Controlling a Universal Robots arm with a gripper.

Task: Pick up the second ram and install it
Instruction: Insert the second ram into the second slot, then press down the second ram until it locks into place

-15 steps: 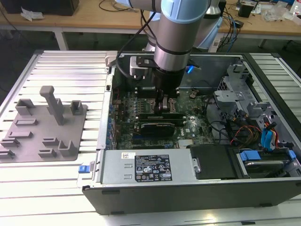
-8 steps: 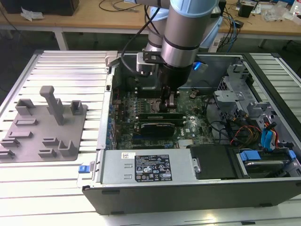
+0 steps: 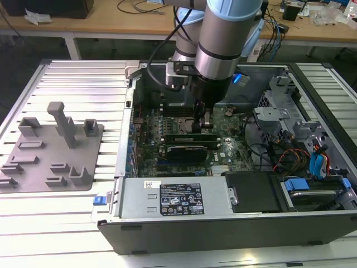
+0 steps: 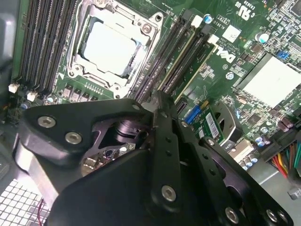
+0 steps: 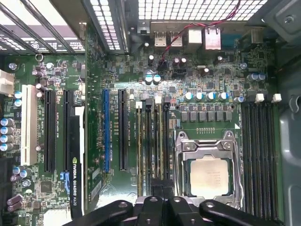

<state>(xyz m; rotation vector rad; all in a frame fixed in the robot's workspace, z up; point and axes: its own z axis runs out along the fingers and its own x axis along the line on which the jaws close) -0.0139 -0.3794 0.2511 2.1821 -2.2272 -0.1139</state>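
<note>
My gripper [image 3: 202, 126] reaches down into the open computer case, beside the silver processor [image 4: 110, 47] [image 5: 210, 176]. Its black fingers [image 4: 160, 122] are shut together with nothing showing between them. The tips stand right over the bank of black memory slots [image 5: 148, 141]. A thin green and tan stick, the ram [image 4: 186, 59], sits edge-on in one of those slots and runs away from the fingertips. In the exterior view a long dark stick [image 3: 187, 135] lies seated just below the gripper. Whether the tips touch the ram is hidden by the fingers themselves.
A grey fixture plate [image 3: 56, 151] with plastic blocks lies on the ribbed table at the exterior view's left. Inside the case are a black graphics card [image 3: 187, 151], the power supply [image 3: 173, 198], a drive cage [image 3: 279, 111] and coloured cables [image 3: 290, 156]. More black slots [image 5: 258, 150] flank the processor.
</note>
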